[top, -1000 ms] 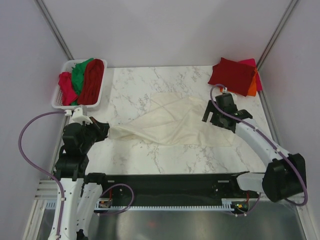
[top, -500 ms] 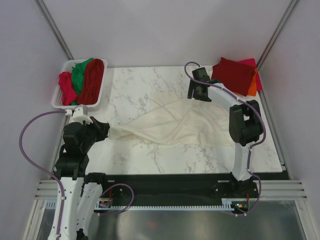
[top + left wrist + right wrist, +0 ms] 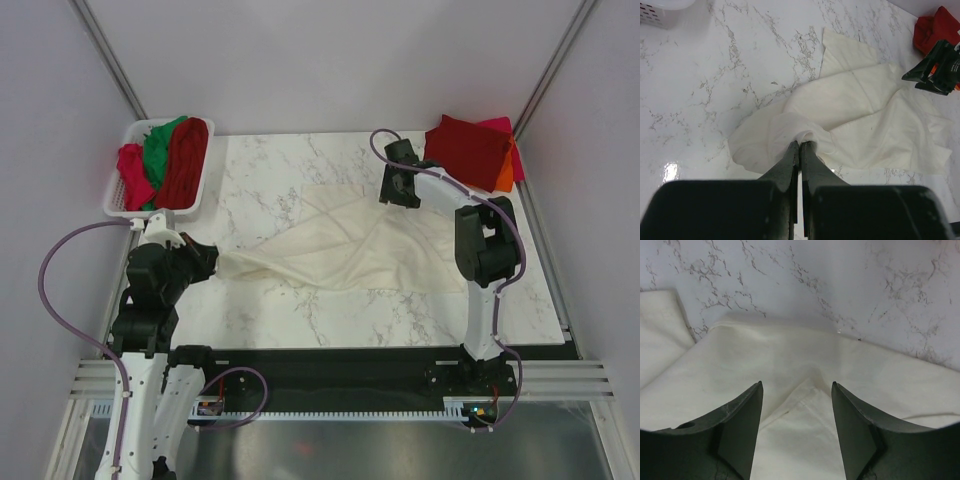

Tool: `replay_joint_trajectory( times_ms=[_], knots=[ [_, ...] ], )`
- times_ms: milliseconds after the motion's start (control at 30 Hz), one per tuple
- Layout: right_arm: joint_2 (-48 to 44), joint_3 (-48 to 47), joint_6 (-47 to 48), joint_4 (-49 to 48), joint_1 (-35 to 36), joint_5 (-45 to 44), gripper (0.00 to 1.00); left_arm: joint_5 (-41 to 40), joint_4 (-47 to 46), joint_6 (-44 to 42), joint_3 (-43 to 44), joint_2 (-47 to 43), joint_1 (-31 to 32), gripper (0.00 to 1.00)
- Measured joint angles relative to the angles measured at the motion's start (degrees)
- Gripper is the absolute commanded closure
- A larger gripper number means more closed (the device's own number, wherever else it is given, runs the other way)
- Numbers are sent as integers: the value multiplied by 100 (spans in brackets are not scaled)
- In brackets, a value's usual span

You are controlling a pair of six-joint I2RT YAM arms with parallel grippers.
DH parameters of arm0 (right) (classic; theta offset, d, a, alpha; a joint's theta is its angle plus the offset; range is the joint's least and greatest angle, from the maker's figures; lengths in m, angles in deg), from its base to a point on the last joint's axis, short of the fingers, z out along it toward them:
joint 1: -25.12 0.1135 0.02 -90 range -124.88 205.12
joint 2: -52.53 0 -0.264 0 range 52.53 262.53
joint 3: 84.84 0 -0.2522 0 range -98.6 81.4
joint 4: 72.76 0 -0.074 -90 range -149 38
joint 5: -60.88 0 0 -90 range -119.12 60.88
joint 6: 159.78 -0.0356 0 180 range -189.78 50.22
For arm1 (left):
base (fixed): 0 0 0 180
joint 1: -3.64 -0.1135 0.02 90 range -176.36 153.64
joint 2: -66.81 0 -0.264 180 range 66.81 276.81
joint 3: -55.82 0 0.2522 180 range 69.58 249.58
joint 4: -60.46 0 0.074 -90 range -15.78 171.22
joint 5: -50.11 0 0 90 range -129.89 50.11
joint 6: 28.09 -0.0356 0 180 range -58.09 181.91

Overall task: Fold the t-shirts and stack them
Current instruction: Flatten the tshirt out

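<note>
A cream t-shirt (image 3: pixel 345 245) lies crumpled and stretched across the middle of the marble table. My left gripper (image 3: pixel 213 262) is shut on the shirt's left end, bunched between the closed jaws in the left wrist view (image 3: pixel 801 143). My right gripper (image 3: pixel 394 195) is open just above the shirt's far right part; in the right wrist view (image 3: pixel 797 385) a folded corner of the cloth (image 3: pixel 812 385) lies between its spread fingers. A stack of folded shirts, dark red on top (image 3: pixel 468 150), sits at the far right corner.
A white basket (image 3: pixel 128 200) at the far left holds red and green shirts (image 3: pixel 170 155). Grey walls and metal posts bound the table. The folded stack also shows in the left wrist view (image 3: pixel 935 27).
My right arm swung from the table's right side to the far edge of the cream shirt and lowered over it. The left gripper kept its hold and did not move.
</note>
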State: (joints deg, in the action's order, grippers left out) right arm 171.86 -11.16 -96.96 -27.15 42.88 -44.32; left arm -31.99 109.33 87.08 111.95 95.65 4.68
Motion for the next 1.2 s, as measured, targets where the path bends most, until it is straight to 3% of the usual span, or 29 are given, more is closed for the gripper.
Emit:
replay_joint_trajectory(
  times_ms=[367,500,633,733,833,900,1033,1200],
  knots=[
    [219,219,-42,-116,2,59,41,-28,2,0,0,87,0,98],
    [273,221,-55,-146,2,63,63,-31,2,0,0,96,0,98],
    [273,260,-107,-210,2,61,73,-31,2,0,0,129,0,98],
    [240,326,-114,-286,9,57,75,-31,2,0,0,140,0,98],
    [162,442,-109,-341,11,37,86,-31,2,0,0,162,-11,98],
    [90,540,-107,-339,13,13,100,-31,2,0,0,179,-17,98],
    [-120,656,-101,-225,11,-120,100,-31,2,0,0,195,-33,98],
    [-520,664,-42,-50,11,-332,91,-31,2,0,0,197,-33,98]
  ],
)
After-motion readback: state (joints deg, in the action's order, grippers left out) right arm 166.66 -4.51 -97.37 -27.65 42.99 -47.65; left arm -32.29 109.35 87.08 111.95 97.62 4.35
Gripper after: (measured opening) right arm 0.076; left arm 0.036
